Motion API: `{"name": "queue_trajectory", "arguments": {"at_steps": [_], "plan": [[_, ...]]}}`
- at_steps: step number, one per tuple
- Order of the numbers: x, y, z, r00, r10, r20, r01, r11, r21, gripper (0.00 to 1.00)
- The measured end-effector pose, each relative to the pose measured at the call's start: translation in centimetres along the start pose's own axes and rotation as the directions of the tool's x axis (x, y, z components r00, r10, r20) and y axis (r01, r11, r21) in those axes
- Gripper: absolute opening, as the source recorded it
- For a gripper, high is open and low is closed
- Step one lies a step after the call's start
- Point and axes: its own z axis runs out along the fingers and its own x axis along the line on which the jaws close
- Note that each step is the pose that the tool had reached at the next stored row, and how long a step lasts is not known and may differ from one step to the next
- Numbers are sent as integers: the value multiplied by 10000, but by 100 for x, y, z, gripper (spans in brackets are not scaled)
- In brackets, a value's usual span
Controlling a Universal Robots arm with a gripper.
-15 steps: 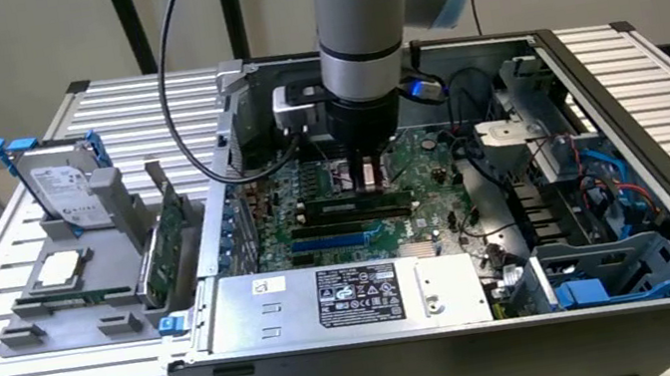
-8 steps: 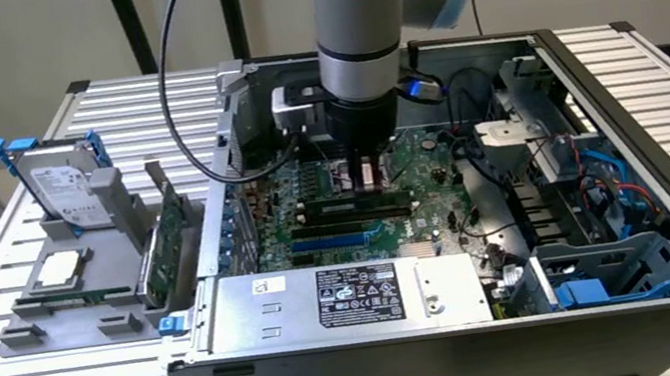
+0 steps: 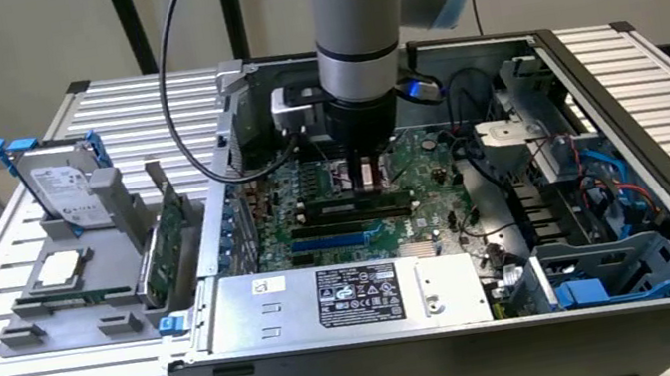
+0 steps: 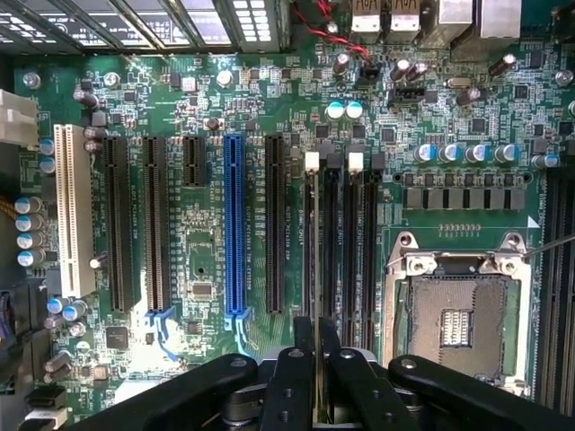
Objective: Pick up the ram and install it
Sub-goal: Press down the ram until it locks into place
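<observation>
Green ram stick pinched edge-on in my end effector, lined up over its motherboard slot so it seats straight.

open computer case, motherboard, hard drive, power supply

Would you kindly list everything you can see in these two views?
the ram: one, thin, edge-on, colour unclear, over a black memory slot.
computer case: one, dark grey, open.
motherboard: one, green, inside the case.
blue slot: one, blue, between black slots.
white slot: one, white, board's edge.
CPU socket: one, silver, empty.
power supply: one, silver, case front.
hard drive: one, silver with blue rails, exterior view's left.
expansion card: one, green, beside the drive.
robot arm: one, grey and blue, above the motherboard.
gripper: one, black, jaws closed on the ram.
</observation>
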Motion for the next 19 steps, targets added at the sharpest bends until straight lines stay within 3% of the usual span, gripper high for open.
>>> {"name": "queue_trajectory", "arguments": {"at_steps": [5,13,19], "plan": [[-4,4,14,10000,-1,-98,1,10000,10,0],[-21,13,15,9999,-2,-135,2,10000,12,0],[-39,13,25,9997,-4,-233,5,10000,16,0]]}}
